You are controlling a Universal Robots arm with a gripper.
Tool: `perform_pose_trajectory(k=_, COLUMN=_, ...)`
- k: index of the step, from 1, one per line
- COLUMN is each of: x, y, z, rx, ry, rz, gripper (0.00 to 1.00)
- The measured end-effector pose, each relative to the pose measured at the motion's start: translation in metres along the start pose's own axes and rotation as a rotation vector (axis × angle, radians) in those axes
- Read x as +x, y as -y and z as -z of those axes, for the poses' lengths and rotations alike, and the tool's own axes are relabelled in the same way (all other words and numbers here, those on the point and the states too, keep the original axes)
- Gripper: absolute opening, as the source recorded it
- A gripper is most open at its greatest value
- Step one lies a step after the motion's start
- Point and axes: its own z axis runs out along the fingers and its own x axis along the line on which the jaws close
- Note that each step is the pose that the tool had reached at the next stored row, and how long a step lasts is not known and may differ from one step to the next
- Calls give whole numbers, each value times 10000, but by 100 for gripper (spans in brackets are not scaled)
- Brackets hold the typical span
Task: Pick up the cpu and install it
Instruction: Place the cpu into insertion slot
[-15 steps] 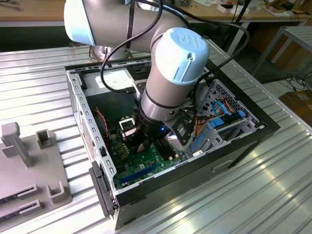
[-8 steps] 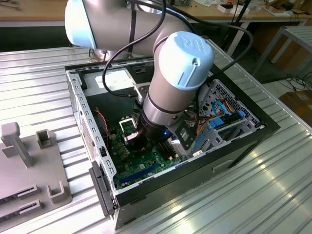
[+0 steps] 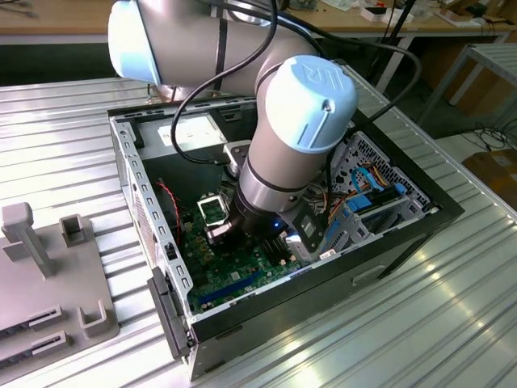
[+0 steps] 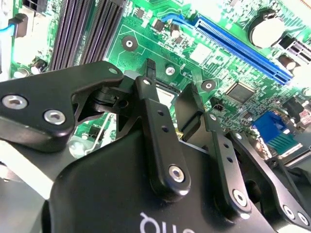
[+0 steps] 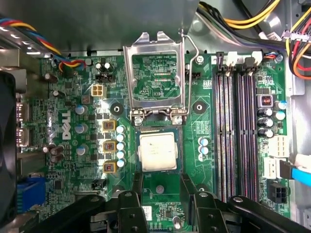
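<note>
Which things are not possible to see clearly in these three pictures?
First wrist view: whether the hand touches the cpu; their edges meet.
Second wrist view: most of the cpu, covered by the hand's black links.
Exterior view: the board in its middle, hidden behind the arm.
First wrist view: the dark round part, cut off by the edge.

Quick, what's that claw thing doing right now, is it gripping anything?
Gripper: partly closed, most likely gripping the cpu, which lies in the socket.
</note>
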Motion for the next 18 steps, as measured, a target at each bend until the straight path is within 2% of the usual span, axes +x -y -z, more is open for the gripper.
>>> perform_pose_trajectory(k=4, x=-2, y=4, z=-24, rx=46, ry=1, rz=13, gripper=44)
perform_pose_trajectory(k=9, x=-2, y=6, z=-63, rx=50, ry=3, rz=13, gripper=44)
perform_pose_trajectory(k=14, x=-3, y=1, z=-69, rx=49, ry=1, rz=38, gripper=44)
perform_pose_trajectory(k=18, x=-2, y=-26, z=-75, rx=52, ry=-4, rz=107, gripper=44)
